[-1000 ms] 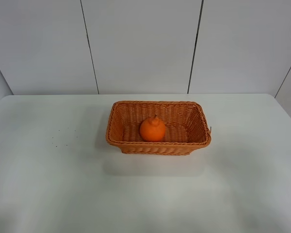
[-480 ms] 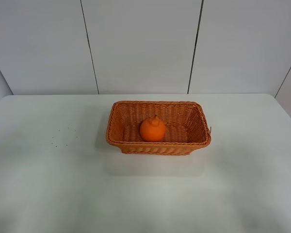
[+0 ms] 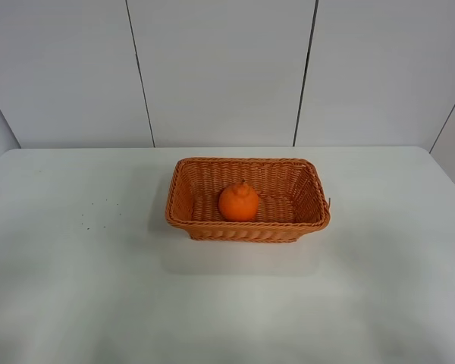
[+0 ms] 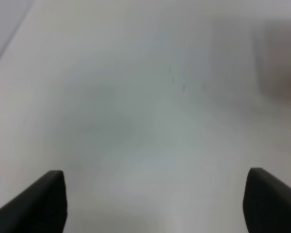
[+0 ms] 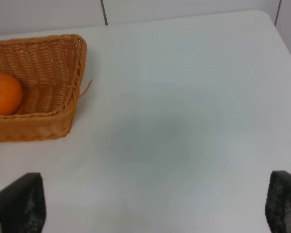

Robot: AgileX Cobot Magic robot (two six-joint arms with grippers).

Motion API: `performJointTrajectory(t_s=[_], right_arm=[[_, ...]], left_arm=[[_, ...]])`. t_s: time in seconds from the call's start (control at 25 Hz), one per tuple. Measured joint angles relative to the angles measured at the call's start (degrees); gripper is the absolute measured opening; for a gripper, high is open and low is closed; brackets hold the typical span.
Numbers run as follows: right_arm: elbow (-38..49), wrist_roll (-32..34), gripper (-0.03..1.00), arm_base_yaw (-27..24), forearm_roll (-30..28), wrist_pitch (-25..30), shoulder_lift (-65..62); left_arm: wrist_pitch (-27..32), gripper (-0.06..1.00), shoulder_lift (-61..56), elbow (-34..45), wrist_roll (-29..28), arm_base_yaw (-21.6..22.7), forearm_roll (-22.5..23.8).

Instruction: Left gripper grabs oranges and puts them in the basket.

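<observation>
Your bright orange round fruit (image 3: 238,202) sits inside the rectangular woven wicker basket (image 3: 183,214), near the middle of its floor, on the white table (image 3: 76,288). The black left gripper (image 4: 155,201) is well apart from it, over bare tabletop (its wrist view shows only a blurred trace of the basket at one edge). You can see its two fingers (image 4: 39,201) spread wide, holding and touching nothing. The black right gripper (image 5: 153,204) is likewise spread and empty, with the basket's corner and the fruit off to one side. The fruit stands upright, knobbed neck pointing up; the basket's long axis runs left to right in the high view.
</observation>
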Motion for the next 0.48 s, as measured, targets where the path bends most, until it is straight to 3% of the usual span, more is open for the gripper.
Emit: performJointTrajectory(t_s=[0.48], right_arm=[[0.0,0.0,0.69,0.0,0.0,0.0,0.0]], left_arm=[[0.5,0.78,0.0,0.6,-0.2,0.0,-1.2]])
